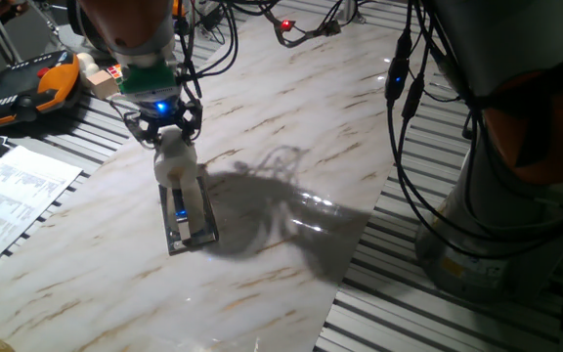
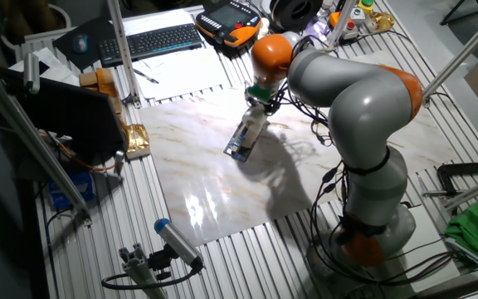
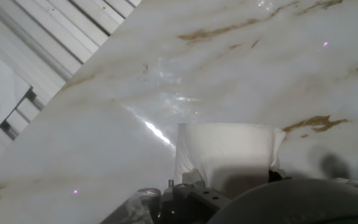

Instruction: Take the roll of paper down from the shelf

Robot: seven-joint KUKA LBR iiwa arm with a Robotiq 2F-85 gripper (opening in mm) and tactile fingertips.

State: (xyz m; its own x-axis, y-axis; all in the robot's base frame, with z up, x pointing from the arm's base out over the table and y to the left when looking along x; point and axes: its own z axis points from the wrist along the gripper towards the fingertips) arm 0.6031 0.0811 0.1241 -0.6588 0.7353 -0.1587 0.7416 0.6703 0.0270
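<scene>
The roll of paper is white and is held in my gripper at the far end of the shelf, a small dark plate with a silvery bracket lying on the marble board. My gripper is right over the roll, with its black fingers on either side of the roll's top, closed on it. In the other fixed view the roll sits under the hand, with the shelf below it. In the hand view the roll fills the lower centre and looks pinched at its near end.
The marble board lies on slatted aluminium table. A printed paper sheet lies at the left, and an orange-black teach pendant at the back left. Cables hang at the right beside the robot base.
</scene>
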